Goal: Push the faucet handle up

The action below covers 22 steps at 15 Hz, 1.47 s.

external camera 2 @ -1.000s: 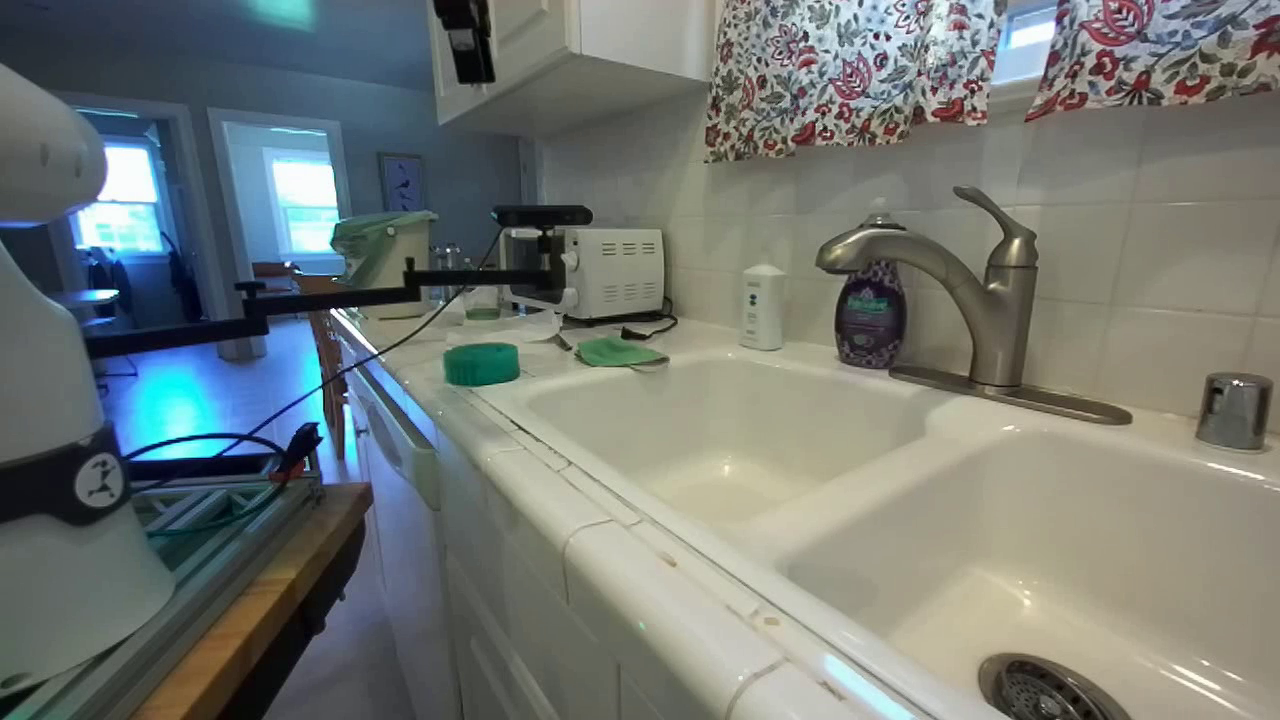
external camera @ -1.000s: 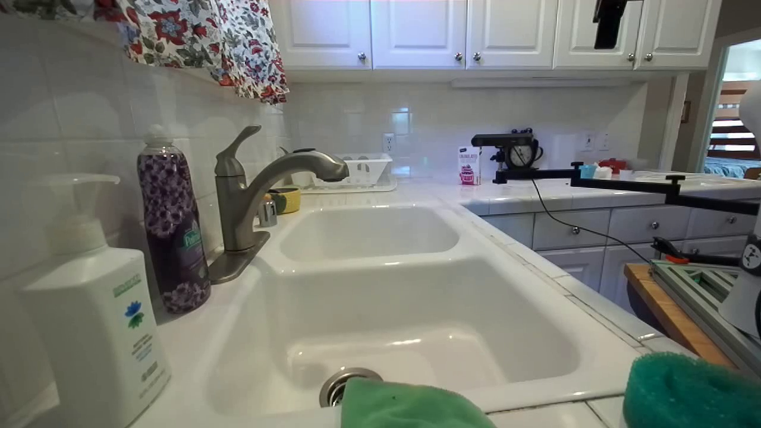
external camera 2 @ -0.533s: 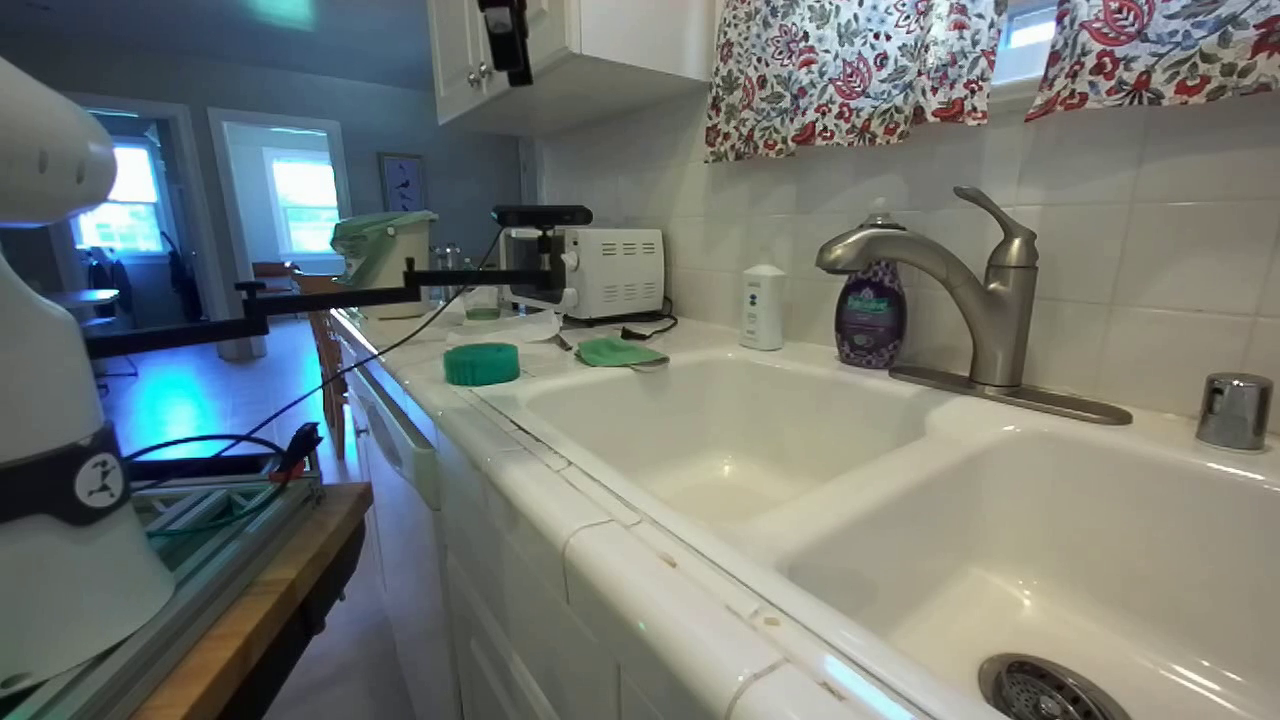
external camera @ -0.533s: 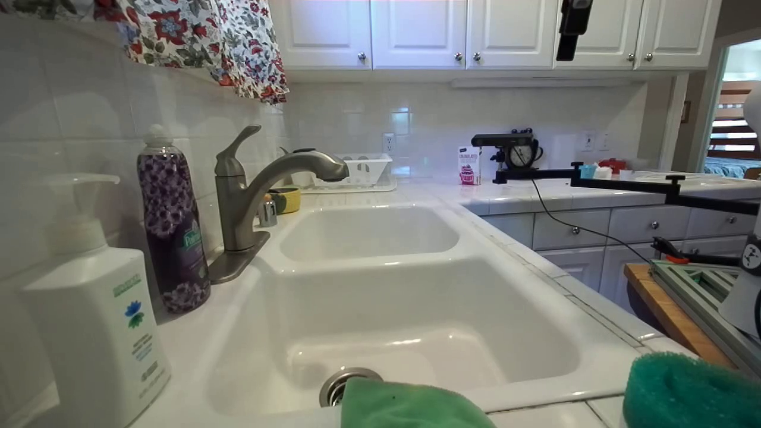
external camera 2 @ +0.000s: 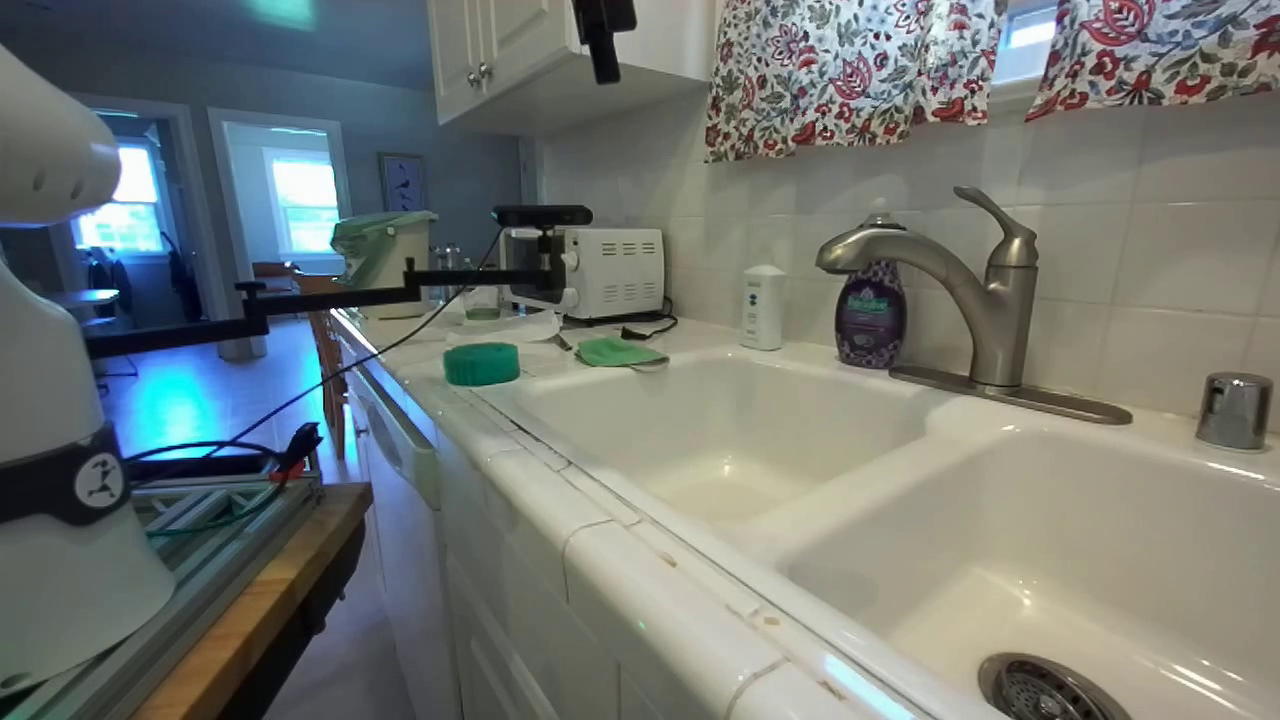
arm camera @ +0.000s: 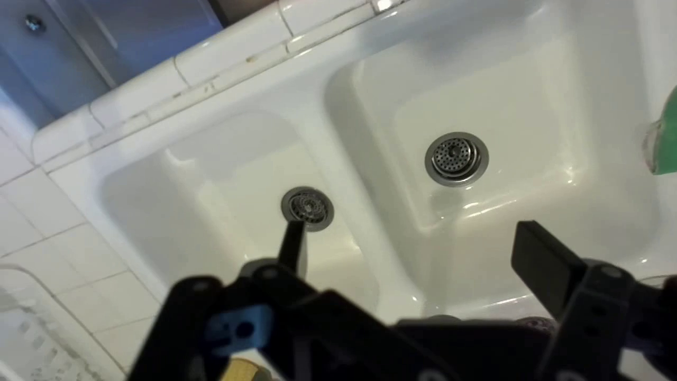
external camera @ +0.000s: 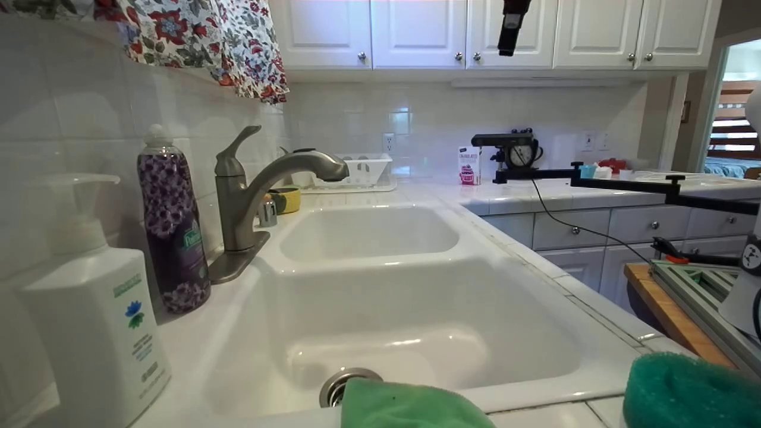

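Note:
The faucet handle (external camera: 239, 141) is a slim brushed grey lever atop the upright faucet body (external camera: 233, 208). It slants up from its base. It also shows in an exterior view (external camera 2: 995, 212), where it points up and left. The handle is hidden in the wrist view. My gripper (arm camera: 411, 233) is open in the wrist view, its two black fingers wide apart with nothing between them, over the sink. In both exterior views only the black gripper tip (external camera: 509, 38) (external camera 2: 605, 55) shows at the top edge, higher than the handle and well apart from it.
A purple soap bottle (external camera: 172, 229) stands close beside the faucet, with a white pump bottle (external camera: 98, 321) near it. The double sink (arm camera: 317, 100) lies below my gripper. The curved spout (external camera 2: 900, 245) reaches over it. White cabinets (external camera: 416, 35) and a floral curtain (external camera 2: 850, 70) hang above.
My gripper has moved left along the cabinets in an exterior view and right, toward the faucet side, in an exterior view. The faucet handle has not moved.

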### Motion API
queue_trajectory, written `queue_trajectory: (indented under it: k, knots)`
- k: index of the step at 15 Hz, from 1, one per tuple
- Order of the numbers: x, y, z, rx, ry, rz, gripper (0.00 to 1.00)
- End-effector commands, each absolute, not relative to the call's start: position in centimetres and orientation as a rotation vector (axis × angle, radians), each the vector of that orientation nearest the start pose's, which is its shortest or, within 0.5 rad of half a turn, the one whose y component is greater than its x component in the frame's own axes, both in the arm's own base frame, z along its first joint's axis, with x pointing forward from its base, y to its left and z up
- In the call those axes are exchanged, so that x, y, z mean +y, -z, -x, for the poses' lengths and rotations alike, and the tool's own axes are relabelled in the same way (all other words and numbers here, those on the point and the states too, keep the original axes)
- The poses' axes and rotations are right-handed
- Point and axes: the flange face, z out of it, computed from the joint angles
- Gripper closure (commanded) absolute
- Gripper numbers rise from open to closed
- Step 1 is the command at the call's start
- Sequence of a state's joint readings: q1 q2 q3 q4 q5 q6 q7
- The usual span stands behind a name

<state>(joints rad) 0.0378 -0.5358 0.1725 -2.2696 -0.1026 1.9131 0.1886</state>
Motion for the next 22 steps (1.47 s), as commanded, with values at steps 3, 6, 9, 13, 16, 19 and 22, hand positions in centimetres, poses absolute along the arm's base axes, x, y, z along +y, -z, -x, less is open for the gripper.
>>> queue_trajectory:
  k: [3,6,9,13,16,19,22]
  knots:
    - [10.1,-57.2,-45.0,-0.28,0.469,3.431,0.0]
    - [11.3,-57.2,-47.7,-0.401,0.561,3.457,0.0]
    - [13.0,-57.3,-50.4,-0.553,0.694,3.474,0.0]
    - [15.4,-56.2,-53.5,-0.714,0.782,3.509,0.0]
    - [16.3,-55.4,-55.7,-0.78,0.765,3.537,0.0]
    - [16.4,-55.0,-55.7,-0.795,0.78,3.525,0.0]
    - [16.8,-54.8,-56.7,-0.802,0.765,3.544,0.0]
